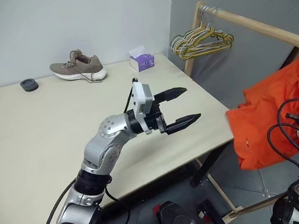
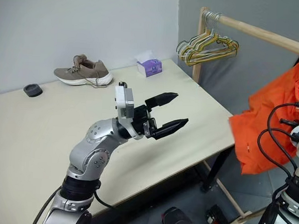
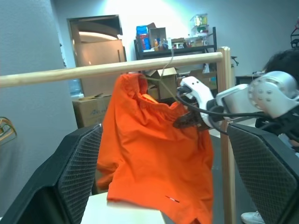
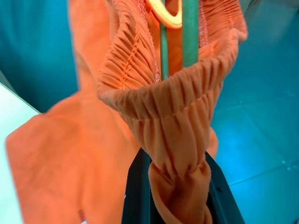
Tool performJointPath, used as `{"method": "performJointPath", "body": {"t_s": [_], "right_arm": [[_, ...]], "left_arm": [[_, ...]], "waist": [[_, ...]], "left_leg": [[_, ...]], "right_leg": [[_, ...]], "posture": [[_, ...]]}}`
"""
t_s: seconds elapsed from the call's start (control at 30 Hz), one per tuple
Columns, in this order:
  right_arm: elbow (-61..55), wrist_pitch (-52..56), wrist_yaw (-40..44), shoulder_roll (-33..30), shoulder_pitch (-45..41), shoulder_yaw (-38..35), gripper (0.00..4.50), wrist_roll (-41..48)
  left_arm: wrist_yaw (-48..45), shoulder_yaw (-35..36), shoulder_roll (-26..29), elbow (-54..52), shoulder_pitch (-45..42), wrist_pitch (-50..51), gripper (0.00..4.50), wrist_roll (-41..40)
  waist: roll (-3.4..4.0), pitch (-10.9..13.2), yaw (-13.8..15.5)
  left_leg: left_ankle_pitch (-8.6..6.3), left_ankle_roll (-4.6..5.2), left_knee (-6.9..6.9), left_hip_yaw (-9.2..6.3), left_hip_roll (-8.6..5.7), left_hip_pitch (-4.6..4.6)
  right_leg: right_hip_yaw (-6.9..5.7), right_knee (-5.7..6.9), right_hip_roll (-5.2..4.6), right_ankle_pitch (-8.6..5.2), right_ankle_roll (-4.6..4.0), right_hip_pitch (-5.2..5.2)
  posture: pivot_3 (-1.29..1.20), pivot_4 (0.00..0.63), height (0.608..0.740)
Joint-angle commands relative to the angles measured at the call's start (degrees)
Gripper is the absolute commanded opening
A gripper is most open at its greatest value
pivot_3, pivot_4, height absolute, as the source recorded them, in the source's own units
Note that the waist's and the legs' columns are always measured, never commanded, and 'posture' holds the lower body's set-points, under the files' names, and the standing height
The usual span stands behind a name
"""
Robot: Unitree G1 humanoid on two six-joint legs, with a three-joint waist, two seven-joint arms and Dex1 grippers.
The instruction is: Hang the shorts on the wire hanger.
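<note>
The orange shorts (image 1: 269, 118) hang off the table's right edge, below the wooden rail (image 1: 264, 27). My right gripper (image 4: 175, 163) is shut on the bunched elastic waistband (image 4: 154, 93), and it also shows gripping that waistband (image 3: 187, 122) in the left wrist view. A thin wire of the wire hanger (image 3: 167, 67) rises from the waistband toward the rail; the rest is hidden in the fabric. My left gripper (image 1: 192, 104) hovers over the table, open and empty, pointing at the shorts and apart from them.
A bunch of coloured hangers (image 1: 201, 42) hangs at the rail's left end by its post. A shoe (image 1: 79, 66), a tissue box (image 1: 142, 61) and a black disc (image 1: 29, 84) sit at the back of the table (image 1: 48, 132). A person (image 3: 282, 63) is beyond the rail.
</note>
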Motion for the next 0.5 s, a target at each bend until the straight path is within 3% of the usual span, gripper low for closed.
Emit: {"method": "performJointPath", "body": {"t_s": [0.03, 0.3, 0.5], "right_arm": [[1.9, 0.5, -1.2, -1.6, -4.6, -1.4, 0.00, 0.5], [12.7, 1.3, -0.3, -5.8, -10.6, -1.0, 0.00, 1.2], [15.6, 6.0, -0.7, -5.4, -11.4, -2.5, 0.00, 2.1]], "left_arm": [[0.4, -0.7, -0.5, -1.9, -1.5, -1.9, 4.47, 0.9], [1.1, -1.8, -2.2, -1.6, -2.9, -3.1, 4.47, 1.8], [1.4, -2.0, -3.4, -1.0, -4.1, -3.7, 4.47, 2.3]], "waist": [[0.02, 0.1, 0.0], [0.15, 0.2, 0.1], [0.13, 0.2, 0.3]], "left_leg": [[0.00, 0.01, 0.00, 0.03, 0.00, 0.00], [-0.11, 0.19, 0.02, 0.29, -0.04, -0.03], [-0.20, 0.34, 0.01, 0.33, -0.03, -0.05]], "right_leg": [[0.03, -0.04, 0.00, 0.01, 0.02, 0.00], [0.28, -0.58, -0.03, 0.23, 0.38, 0.04], [0.31, -0.64, -0.02, 0.25, 0.42, 0.03]], "posture": [[-0.45, 0.063, 0.740], [-0.45, 0.062, 0.740], [-0.45, 0.061, 0.740]]}}
